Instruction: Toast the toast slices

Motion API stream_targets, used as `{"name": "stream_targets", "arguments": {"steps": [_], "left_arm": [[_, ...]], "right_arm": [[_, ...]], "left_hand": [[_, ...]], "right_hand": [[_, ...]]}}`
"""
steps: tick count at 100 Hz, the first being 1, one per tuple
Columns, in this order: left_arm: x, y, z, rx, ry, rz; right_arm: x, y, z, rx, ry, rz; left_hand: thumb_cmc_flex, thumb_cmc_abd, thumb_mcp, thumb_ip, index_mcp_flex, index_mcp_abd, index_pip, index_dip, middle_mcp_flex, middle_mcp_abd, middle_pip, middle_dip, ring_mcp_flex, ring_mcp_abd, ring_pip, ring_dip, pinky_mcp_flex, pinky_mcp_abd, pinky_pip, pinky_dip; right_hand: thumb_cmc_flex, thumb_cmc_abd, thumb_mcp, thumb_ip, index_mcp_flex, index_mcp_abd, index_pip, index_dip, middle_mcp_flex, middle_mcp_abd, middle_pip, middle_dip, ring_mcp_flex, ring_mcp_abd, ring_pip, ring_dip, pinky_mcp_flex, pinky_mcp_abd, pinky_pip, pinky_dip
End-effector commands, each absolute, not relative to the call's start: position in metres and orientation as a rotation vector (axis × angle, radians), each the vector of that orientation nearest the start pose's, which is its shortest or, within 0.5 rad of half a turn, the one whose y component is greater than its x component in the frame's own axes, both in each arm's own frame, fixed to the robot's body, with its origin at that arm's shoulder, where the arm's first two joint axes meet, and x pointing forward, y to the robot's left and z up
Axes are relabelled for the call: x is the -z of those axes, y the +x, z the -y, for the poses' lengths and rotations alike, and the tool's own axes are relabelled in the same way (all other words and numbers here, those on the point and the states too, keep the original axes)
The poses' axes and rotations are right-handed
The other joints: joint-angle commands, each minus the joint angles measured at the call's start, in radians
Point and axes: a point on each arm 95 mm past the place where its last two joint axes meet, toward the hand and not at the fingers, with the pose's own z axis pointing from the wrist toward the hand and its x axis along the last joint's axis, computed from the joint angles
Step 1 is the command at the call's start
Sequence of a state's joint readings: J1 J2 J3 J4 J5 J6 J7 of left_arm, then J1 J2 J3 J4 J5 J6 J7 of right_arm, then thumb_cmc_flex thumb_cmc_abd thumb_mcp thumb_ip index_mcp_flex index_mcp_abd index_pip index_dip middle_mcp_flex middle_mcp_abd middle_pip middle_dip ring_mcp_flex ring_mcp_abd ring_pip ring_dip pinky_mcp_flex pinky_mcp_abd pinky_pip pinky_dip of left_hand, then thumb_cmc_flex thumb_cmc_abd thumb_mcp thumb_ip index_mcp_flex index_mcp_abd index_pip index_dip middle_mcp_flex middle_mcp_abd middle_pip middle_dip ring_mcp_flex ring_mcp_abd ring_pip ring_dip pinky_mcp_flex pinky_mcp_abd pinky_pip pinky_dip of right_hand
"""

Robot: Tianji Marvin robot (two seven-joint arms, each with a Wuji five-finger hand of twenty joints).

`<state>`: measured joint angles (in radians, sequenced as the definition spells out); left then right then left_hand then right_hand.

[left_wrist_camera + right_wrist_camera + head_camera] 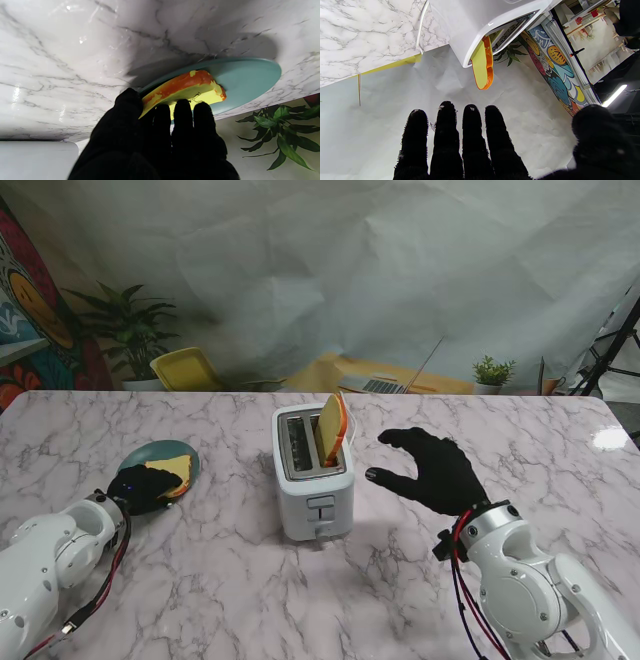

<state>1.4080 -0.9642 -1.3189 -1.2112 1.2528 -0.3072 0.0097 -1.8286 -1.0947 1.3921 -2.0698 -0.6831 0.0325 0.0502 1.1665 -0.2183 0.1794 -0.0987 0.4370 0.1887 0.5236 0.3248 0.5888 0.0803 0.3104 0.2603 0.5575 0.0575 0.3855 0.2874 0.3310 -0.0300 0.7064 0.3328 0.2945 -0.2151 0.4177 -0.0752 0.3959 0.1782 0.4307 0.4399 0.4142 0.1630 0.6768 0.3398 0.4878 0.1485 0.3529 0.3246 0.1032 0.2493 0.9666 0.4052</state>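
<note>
One orange-crusted yellow toast slice (331, 430) stands tilted in the right slot of the white two-slot toaster (312, 475). My right hand (432, 470) hovers beside it, fingers spread, holding nothing. My left hand (143, 488) is closing on the second crusted slice (185, 88) on the round teal plate (247, 80).

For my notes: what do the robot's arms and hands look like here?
Both arms are glossy white, built of rounded, bulbous segments. Each ends in a five-fingered hand in a fuzzy black glove: left hand, right hand. Thin red and black cables run along the outside of each forearm from the wrist, bundled at the right wrist. No markings are visible.
</note>
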Motion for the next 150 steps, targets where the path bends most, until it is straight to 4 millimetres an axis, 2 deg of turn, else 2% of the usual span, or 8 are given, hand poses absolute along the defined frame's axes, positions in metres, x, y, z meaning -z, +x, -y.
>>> {"name": "stream_targets", "arguments": {"steps": [1, 28, 51, 75, 85, 99, 122, 150], "left_arm": [[0.37, 0.437, -0.146, 1.056, -1.045, -1.831], [0.355, 0.434, -0.141, 1.106, -1.032, -1.784], [0.343, 0.435, -0.142, 1.157, -1.02, -1.729], [0.323, 0.435, -0.14, 1.216, -1.027, -1.651], [0.31, 0.436, -0.138, 1.212, -1.023, -1.589], [0.289, 0.44, -0.132, 1.212, -1.073, -1.496], [0.26, 0.448, -0.117, 1.249, -1.156, -1.364], [0.231, 0.452, -0.094, 1.327, -1.165, -1.259]], "right_arm": [[0.226, 0.334, -0.012, -1.847, 1.393, -1.23], [0.227, 0.335, -0.014, -1.848, 1.402, -1.226], [0.227, 0.336, -0.015, -1.851, 1.403, -1.221], [0.222, 0.339, -0.013, -1.867, 1.387, -1.235], [0.213, 0.344, -0.009, -1.884, 1.338, -1.296], [0.194, 0.354, -0.003, -1.904, 1.267, -1.442], [0.162, 0.369, 0.005, -1.87, 1.077, -1.708], [0.146, 0.374, 0.002, -1.816, 0.851, -1.868]], "left_hand": [[0.124, 0.109, 0.155, 0.032, 0.101, -0.144, 0.141, 0.065, 0.077, -0.055, 0.048, 0.028, 0.042, 0.022, 0.031, 0.015, 0.015, -0.034, 0.024, 0.015], [0.124, 0.059, 0.124, 0.041, 0.195, -0.202, 0.28, 0.091, 0.266, -0.072, 0.05, 0.116, 0.192, 0.025, 0.074, 0.071, 0.104, -0.013, 0.126, 0.037], [0.124, 0.031, 0.127, 0.043, 0.215, -0.222, 0.369, 0.105, 0.339, -0.064, 0.085, 0.203, 0.259, 0.042, 0.117, 0.202, 0.129, 0.007, 0.226, 0.063], [0.124, 0.014, 0.19, 0.03, 0.205, -0.167, 0.408, 0.132, 0.354, -0.002, 0.125, 0.297, 0.296, 0.091, 0.164, 0.332, 0.142, 0.077, 0.309, 0.11], [0.124, 0.013, 0.204, 0.025, 0.202, -0.134, 0.389, 0.139, 0.357, 0.034, 0.13, 0.306, 0.314, 0.112, 0.187, 0.367, 0.167, 0.107, 0.34, 0.137], [0.124, 0.01, 0.217, 0.019, 0.197, -0.078, 0.346, 0.143, 0.351, 0.085, 0.135, 0.292, 0.327, 0.141, 0.213, 0.397, 0.202, 0.144, 0.372, 0.172], [0.124, -0.005, 0.225, 0.016, 0.214, -0.05, 0.312, 0.154, 0.364, 0.106, 0.141, 0.274, 0.342, 0.159, 0.221, 0.399, 0.229, 0.166, 0.377, 0.193], [0.124, -0.014, 0.207, 0.019, 0.238, -0.043, 0.271, 0.152, 0.389, 0.111, 0.124, 0.24, 0.38, 0.156, 0.208, 0.373, 0.273, 0.165, 0.373, 0.198]], "right_hand": [[0.031, 0.031, -0.019, 0.02, 0.006, -0.028, 0.007, 0.009, 0.005, -0.015, -0.013, 0.001, 0.014, -0.031, -0.03, -0.004, -0.006, -0.014, -0.007, 0.005], [0.04, 0.041, -0.029, 0.021, 0.004, -0.026, 0.004, 0.006, 0.001, -0.01, -0.014, 0.001, 0.011, -0.032, -0.031, -0.005, -0.007, -0.015, -0.008, 0.004], [0.042, 0.046, -0.037, 0.022, 0.004, -0.026, 0.002, 0.005, 0.002, -0.01, -0.013, 0.001, 0.013, -0.031, -0.03, -0.005, -0.008, -0.015, -0.008, 0.004], [0.03, 0.047, -0.047, 0.022, 0.007, -0.033, 0.001, 0.005, 0.0, -0.009, -0.015, 0.0, 0.011, -0.034, -0.033, -0.007, -0.01, -0.014, -0.011, 0.003], [0.01, 0.038, -0.035, 0.025, -0.003, -0.041, -0.012, -0.001, -0.006, -0.014, -0.038, -0.01, 0.0, -0.041, -0.05, -0.013, -0.021, -0.024, -0.03, -0.006], [-0.02, 0.036, -0.021, 0.019, -0.026, -0.067, -0.034, -0.008, -0.037, -0.043, -0.073, -0.024, -0.043, -0.066, -0.087, -0.029, -0.057, -0.056, -0.08, -0.027], [-0.054, 0.049, -0.021, 0.008, -0.076, -0.116, -0.076, -0.031, -0.09, -0.11, -0.148, -0.055, -0.114, -0.125, -0.157, -0.075, -0.099, -0.132, -0.198, -0.076], [-0.056, 0.045, -0.025, 0.005, -0.088, -0.14, -0.067, -0.036, -0.094, -0.133, -0.156, -0.058, -0.126, -0.162, -0.162, -0.093, -0.093, -0.162, -0.228, -0.093]]}}
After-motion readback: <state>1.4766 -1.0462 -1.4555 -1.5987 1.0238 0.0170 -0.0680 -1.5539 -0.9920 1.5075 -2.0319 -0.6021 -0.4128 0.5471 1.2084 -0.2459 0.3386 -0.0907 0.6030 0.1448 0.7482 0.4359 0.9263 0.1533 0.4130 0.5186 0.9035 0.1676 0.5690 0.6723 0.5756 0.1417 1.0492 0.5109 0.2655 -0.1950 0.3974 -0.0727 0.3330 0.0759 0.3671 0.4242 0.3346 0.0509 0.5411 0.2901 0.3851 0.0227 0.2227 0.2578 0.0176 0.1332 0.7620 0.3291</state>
